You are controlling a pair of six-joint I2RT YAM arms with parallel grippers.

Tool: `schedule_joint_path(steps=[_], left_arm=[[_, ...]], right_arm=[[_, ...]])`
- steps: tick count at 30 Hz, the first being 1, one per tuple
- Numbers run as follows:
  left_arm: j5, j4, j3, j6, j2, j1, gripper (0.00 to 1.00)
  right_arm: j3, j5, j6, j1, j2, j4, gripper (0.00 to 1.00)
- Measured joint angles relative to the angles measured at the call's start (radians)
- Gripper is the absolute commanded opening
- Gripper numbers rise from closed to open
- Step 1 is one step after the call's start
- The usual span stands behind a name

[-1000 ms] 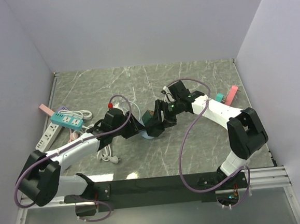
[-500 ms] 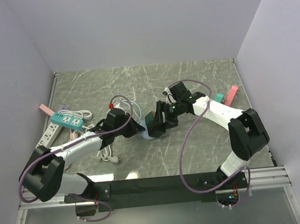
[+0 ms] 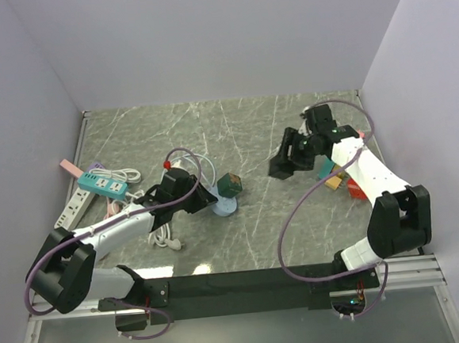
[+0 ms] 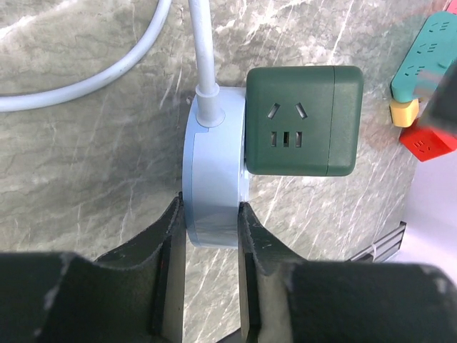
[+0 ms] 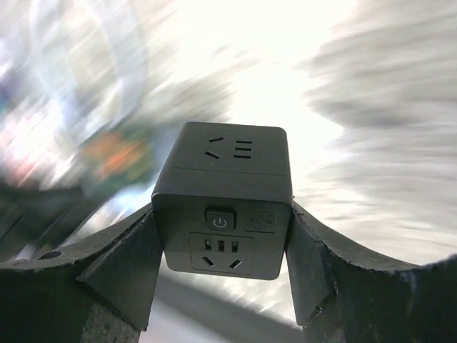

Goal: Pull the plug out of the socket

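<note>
The right tool [image 5: 221,218] grips the cube plug [image 5: 223,168] by two sides, aloft and well apart from the blue socket [image 4: 211,168] the left tool [image 4: 209,214] pinches, so a fast swing could shake it loose.

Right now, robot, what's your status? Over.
Left tool shut on blue round socket, green cube against it. Right tool shut on dark cube plug, held away from socket. No blockage seen.
</note>
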Motion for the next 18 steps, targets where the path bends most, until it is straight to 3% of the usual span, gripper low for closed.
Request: schedule_joint_path(steps=[8,15,16,17,18], left_arm=[[0.007,-0.021,-0.003,0.002,-0.02,0.0,0.01],[0.013,-0.049,-0.003,0.019,-0.038,0.0,0.01],[0.016,-0.049,-0.003,0.02,-0.038,0.0,0.01],[0.019,-0.049,-0.003,0.021,-0.038,0.001,0.01],[0.024,-0.049,-0.003,0.024,-0.038,0.001,0.01]], right_arm=[[0.132,0.427,-0.023,-0.127,0.215,-0.064,0.0],[0.294,0.616,-0.003,-0.141,0.389,-0.125,0.01],[0.312,0.631,-0.004,-0.141,0.401,-0.127,0.13],[0.328,0.643,-0.003,-0.141,0.41,-0.128,0.39],[0.334,0.649,-0.004,-0.141,0.413,-0.126,0.45]])
